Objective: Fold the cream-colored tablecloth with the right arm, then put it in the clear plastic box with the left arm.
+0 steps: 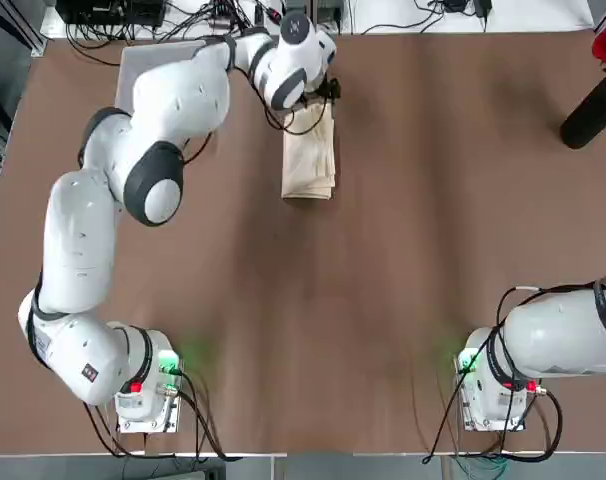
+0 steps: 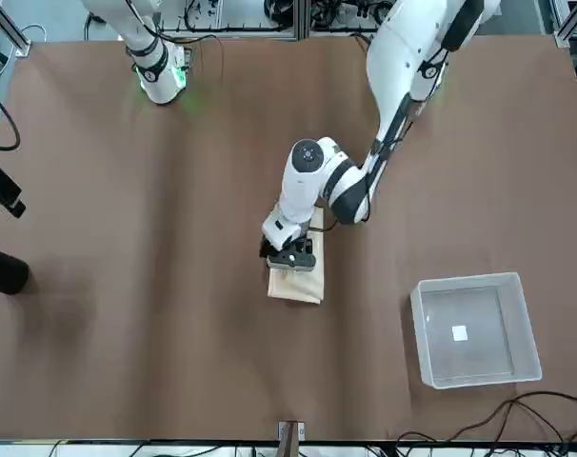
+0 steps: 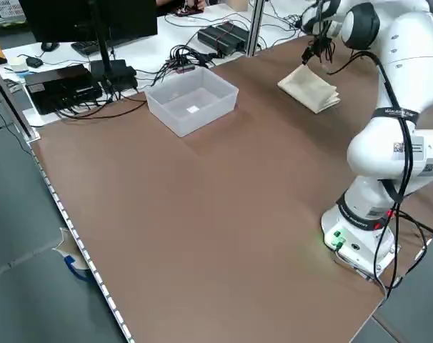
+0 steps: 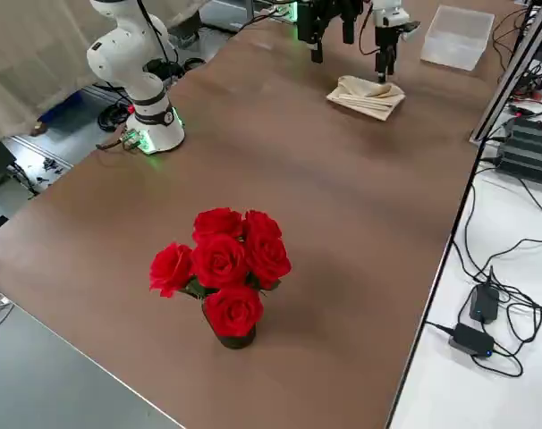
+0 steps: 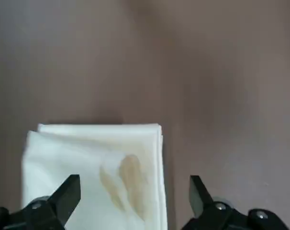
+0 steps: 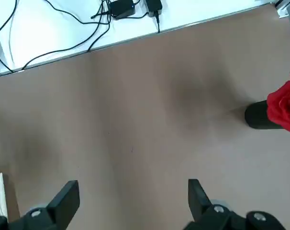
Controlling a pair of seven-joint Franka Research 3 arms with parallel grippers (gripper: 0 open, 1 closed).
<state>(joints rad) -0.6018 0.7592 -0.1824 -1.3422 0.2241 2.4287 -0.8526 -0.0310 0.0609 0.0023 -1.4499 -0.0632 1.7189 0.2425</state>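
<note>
The cream-colored tablecloth [image 1: 310, 160] lies folded into a narrow rectangle on the brown table, toward its far side; it also shows as cloth [image 2: 298, 284] and cloth [image 5: 97, 158]. My left gripper [image 1: 318, 95] hovers over the cloth's far end, open and holding nothing; the left wrist view shows the left gripper [image 5: 133, 196] with its fingers spread above the fabric. The clear plastic box [image 2: 474, 328] stands empty at the far left of the table, apart from the cloth. My right gripper [image 6: 130, 199] is open over bare table, its arm [image 1: 563, 340] parked by its base.
A dark vase of red roses [image 4: 222, 268] stands at the far right of the table. Cables and electronics [image 3: 202, 43] lie beyond the far edge. Bare brown table [image 1: 363, 300] stretches between the cloth and the arm bases.
</note>
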